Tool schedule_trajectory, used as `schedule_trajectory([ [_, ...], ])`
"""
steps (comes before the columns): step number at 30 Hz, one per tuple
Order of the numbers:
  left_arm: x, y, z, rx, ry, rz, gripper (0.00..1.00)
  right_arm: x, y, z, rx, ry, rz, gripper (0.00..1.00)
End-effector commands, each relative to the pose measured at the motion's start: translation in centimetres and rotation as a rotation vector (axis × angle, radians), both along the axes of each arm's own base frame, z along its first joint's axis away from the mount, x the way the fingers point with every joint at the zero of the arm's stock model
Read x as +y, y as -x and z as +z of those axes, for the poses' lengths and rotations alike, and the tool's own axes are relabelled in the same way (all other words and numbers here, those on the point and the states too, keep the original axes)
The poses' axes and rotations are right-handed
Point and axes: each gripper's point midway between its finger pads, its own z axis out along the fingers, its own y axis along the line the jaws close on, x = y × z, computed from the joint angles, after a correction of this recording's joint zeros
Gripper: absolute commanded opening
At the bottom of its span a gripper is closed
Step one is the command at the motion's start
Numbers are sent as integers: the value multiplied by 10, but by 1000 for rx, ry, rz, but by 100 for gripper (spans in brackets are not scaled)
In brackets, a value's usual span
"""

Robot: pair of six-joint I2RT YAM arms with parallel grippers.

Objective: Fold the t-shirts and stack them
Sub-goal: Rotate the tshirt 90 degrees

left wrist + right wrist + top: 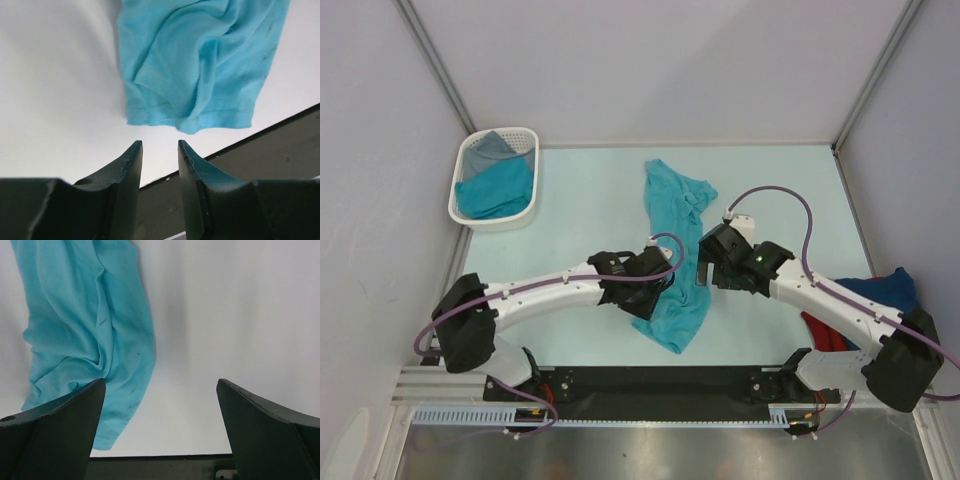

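Teal t-shirt (678, 205): lay bunched, long axis far-to-near, hem at near end. L gripper (159, 145): jaws stood partly apart, empty, tips just short of hem. R gripper (161, 382): gaped wide, held nothing.

Bare table (590, 200) opens between the white basket (470, 215) in the far-left corner and the teal t-shirt (672, 215) — and again on the shirt's far-right side. The crumpled shirt fills the centre lane between the left gripper (650, 298) and right gripper (708, 268). The navy t-shirt (880, 290) and red t-shirt (825, 335) crowd the near-right edge.
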Motion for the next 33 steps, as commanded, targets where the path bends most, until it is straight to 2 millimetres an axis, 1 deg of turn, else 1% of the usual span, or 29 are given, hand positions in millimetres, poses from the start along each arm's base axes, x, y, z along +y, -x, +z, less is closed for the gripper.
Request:
schedule_trajectory([
  [1, 21, -21, 22, -146, -43, 62, 41, 2, -16, 7, -58, -10, -11, 100],
  [2, 19, -34, 29, -186, -28, 76, 42, 2, -22, 6, -58, -8, -18, 100],
  [3, 16, -51, 37, -200, -3, 104, 42, 2, -35, 13, -84, -30, -38, 100],
  [4, 15, -61, 40, -210, 4, 107, 42, 0, -43, 15, -92, -37, -46, 99],
  [5, 10, -71, 43, -211, 28, 114, 42, 6, -47, 13, -70, -79, -35, 98],
  [6, 8, -88, 46, -209, 32, 141, 41, 10, -56, 15, -63, -114, -39, 94],
  [7, 7, -95, 48, -212, 30, 135, 41, 11, -59, 13, -29, -155, -44, 92],
  [9, 3, -104, 54, -228, 36, 134, 40, 14, -56, 8, 8, -140, -13, 89],
  [10, 1, -105, 52, -228, 34, 126, 40, 18, -51, 8, 22, -123, 10, 88],
  [11, 2, -105, 51, -227, 36, 127, 40, 17, -44, 5, 41, -91, 19, 87],
  [12, 5, -101, 45, -214, 26, 126, 41, 13, -33, 1, 67, -50, 26, 86],
  [13, 5, -100, 44, -214, 42, 132, 40, 10, -23, -6, 81, -20, 34, 85],
  [14, 6, -97, 41, -206, 43, 134, 41, 17, -9, -8, 93, -25, 65, 84],
  [15, 11, -91, 31, -183, 31, 135, 40, 17, 0, -12, 109, -31, 72, 79],
  [16, 12, -90, 28, -178, 41, 146, 40, 16, 16, -16, 122, -38, 88, 76],
  [17, 12, -86, 27, -171, 49, 145, 40, 22, 30, -17, 128, -34, 123, 70],
  [18, 16, -82, 20, -157, 39, 147, 40, 20, 45, -20, 151, -24, 114, 64],
  [19, 17, -80, 18, -150, 44, 155, 40, 16, 53, -16, 133, -15, 113, 61],
  [20, 17, -79, 18, -150, 50, 156, 41, 18, 69, -18, 140, 5, 140, 57],
  [21, 20, -76, 13, -142, 43, 158, 41, 11, 79, -18, 156, 19, 117, 51],
  [22, 20, -76, 12, -143, 45, 161, 41, 7, 83, -18, 152, 26, 108, 47],
  [23, 21, -75, 10, -142, 44, 163, 40, 2, 90, -20, 163, 36, 110, 46],
  [24, 21, -76, 11, -145, 45, 164, 41, -1, 94, -22, 175, 39, 105, 46],
  [26, 19, -76, 9, -141, 48, 158, 41, 0, 99, -29, 195, 28, 99, 52],
  [27, 19, -76, 6, -137, 43, 156, 41, -1, 102, -37, 211, 36, 101, 60],
  [29, 18, -76, 3, -129, 39, 150, 41, 6, 105, -46, 234, 23, 107, 69],
  [30, 19, -76, 1, -124, 31, 148, 41, 7, 108, -53, 246, 30, 113, 70],
  [32, 19, -74, -1, -118, 30, 145, 40, 20, 111, -58, 246, 3, 132, 72],
  [33, 19, -73, 0, -118, 32, 148, 41, 23, 113, -64, 262, 15, 139, 72],
])
